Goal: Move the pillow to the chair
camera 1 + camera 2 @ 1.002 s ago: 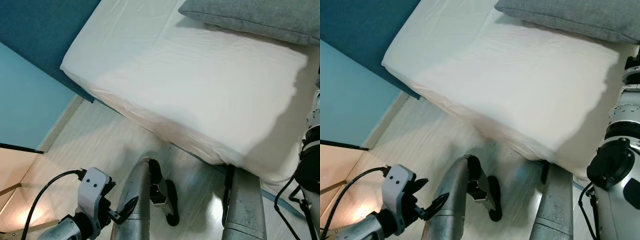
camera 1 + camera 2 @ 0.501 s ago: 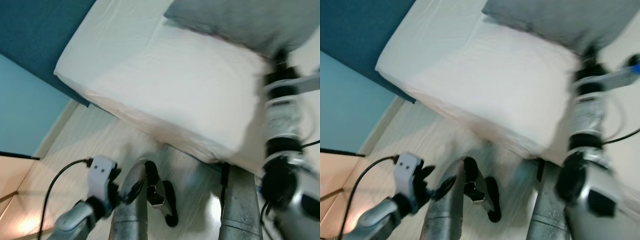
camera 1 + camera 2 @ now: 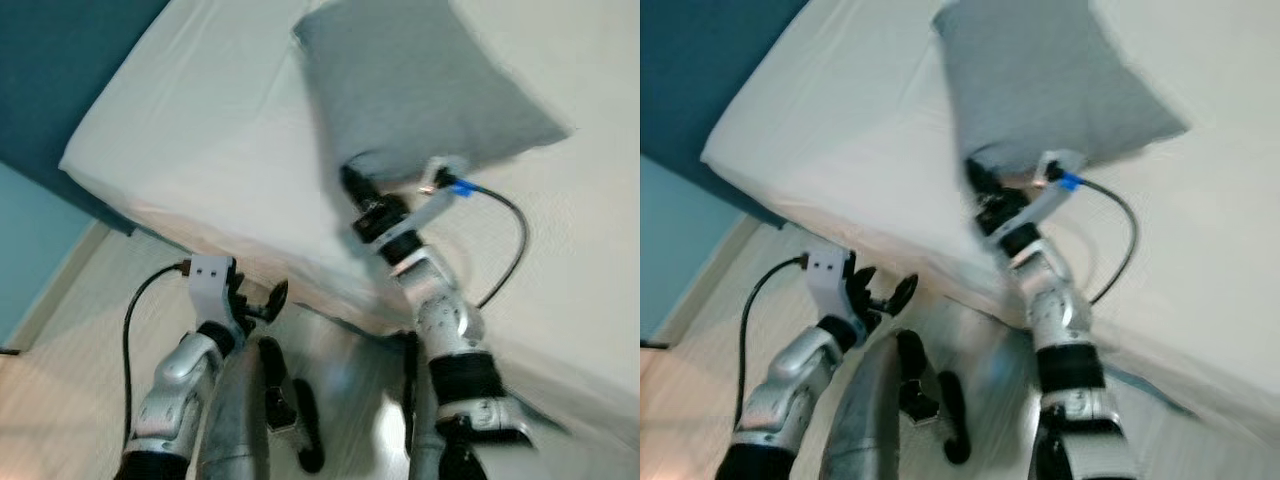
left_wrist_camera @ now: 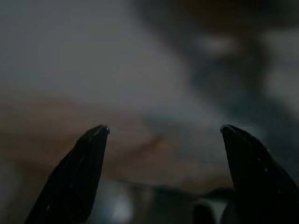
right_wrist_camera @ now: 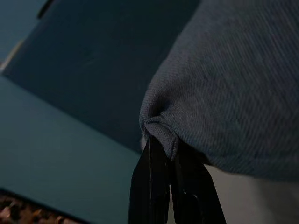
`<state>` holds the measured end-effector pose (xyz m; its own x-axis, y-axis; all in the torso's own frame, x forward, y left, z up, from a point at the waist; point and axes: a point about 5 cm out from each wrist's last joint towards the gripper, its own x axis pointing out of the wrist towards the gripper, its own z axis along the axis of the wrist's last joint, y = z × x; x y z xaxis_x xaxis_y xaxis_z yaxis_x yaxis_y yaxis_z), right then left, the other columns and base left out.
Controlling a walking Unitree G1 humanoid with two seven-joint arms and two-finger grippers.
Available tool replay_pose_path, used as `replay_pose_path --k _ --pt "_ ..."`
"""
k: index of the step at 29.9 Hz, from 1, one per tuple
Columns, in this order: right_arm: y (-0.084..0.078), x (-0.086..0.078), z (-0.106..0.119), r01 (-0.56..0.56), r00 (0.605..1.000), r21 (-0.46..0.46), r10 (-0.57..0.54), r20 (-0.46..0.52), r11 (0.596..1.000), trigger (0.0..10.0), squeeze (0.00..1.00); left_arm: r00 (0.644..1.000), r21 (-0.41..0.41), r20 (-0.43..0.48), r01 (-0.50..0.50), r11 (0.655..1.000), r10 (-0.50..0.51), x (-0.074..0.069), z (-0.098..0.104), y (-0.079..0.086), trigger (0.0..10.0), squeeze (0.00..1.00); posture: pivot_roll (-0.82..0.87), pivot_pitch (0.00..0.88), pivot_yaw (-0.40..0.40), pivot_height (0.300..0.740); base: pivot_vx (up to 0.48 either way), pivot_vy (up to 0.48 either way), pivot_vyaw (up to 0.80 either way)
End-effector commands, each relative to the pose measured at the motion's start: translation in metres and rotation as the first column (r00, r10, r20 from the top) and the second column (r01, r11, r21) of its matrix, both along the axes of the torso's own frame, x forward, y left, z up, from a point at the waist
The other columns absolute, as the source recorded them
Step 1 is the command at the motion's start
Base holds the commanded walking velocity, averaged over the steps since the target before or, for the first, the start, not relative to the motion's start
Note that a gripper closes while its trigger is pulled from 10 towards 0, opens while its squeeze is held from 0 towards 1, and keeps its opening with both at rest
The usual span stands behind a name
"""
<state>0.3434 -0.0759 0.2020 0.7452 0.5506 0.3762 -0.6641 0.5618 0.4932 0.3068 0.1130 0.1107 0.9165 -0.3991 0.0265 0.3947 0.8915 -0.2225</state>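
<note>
At the far left, a teal wall is meeting a pale wooden floor. Just right of it, the left gripper is hovering low over the floor beside the bed's near edge, its two black fingers spread wide with nothing between them. The robot's own silver legs are standing below, close against the bed. Moving right, the white bed is filling the middle of the scene, and the grey pillow is held up over it, its long axis running from the near left corner away to the right. The right gripper is reaching up over the mattress and its fingers are pinching the pillow's near corner, the fabric bunching between them. The pillow is extending away from those fingers, beyond and to the right, so the right arm is plainly the nearer one. A black cable is looping beside the right wrist. The chair cannot be made out, so the carrying direction cannot be judged; the bed edge and the robot's legs are the likeliest obstacles.
</note>
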Motion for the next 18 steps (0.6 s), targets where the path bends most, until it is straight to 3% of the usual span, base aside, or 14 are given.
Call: replay_pose_path --k 1,4,6,18 --pt "0.004 -0.004 -0.002 -0.025 1.0 -0.015 0.025 -0.007 1.0 0.0 0.0 0.998 -0.004 -0.055 -0.024 1.0 0.024 -0.004 -0.019 0.001 10.0 0.0 -0.22 0.255 0.108 0.576 0.0 0.0 0.0" --pt "-0.007 0.002 -0.005 0.013 0.999 -0.016 -0.013 -0.035 1.0 0.0 0.0 0.999 -0.026 -0.048 -0.018 1.0 0.017 0.002 -0.019 -0.008 10.0 0.0 -0.23 0.233 0.096 0.586 0.0 0.0 0.0" --pt "-0.019 0.007 -0.011 0.05 0.997 -0.071 -0.054 -0.056 0.996 0.0 0.0 0.999 -0.032 -0.038 -0.012 0.999 0.011 0.006 -0.019 -0.015 10.0 0.0 -0.24 0.191 0.081 0.601 0.0 0.0 0.0" --pt "-0.029 0.011 -0.023 0.089 0.99 -0.106 -0.1 -0.104 0.99 0.0 0.0 0.995 0.009 -0.063 -0.079 0.997 0.08 0.015 -0.033 -0.002 10.0 0.0 -0.23 0.126 0.071 0.651 0.0 0.0 0.0"
